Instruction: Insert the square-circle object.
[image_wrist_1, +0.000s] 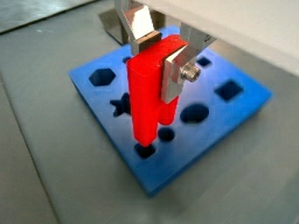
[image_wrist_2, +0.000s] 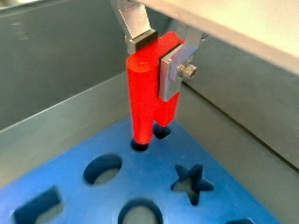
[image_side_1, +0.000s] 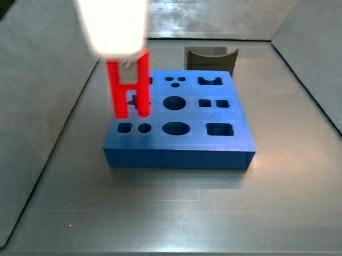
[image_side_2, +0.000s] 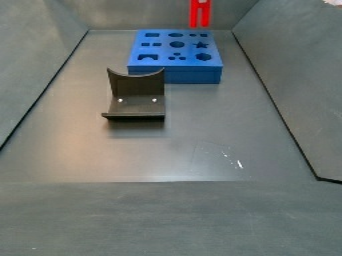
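Gripper (image_wrist_1: 163, 54) clamped on the red square-circle piece (image_wrist_1: 149, 92), silver fingers (image_wrist_1: 177, 70) pressing its upper part from both sides. Piece is upright over the blue shape-sorter block (image_wrist_1: 233, 109), two legs pointing down. Leg tips hover above the paired holes at the block's corner (image_wrist_2: 146, 140). In a side view the piece (image_side_1: 127, 87) stands at the block's (image_side_1: 181, 150) left front edge, right above the small square and round cutouts. Star hole (image_wrist_2: 190, 181) and oval hole (image_wrist_2: 103, 169) are just beside the tips. Fixture (image_side_2: 134, 96) sits on the grey tabletop (image_side_2: 174, 150), close to the block (image_side_2: 177, 56).
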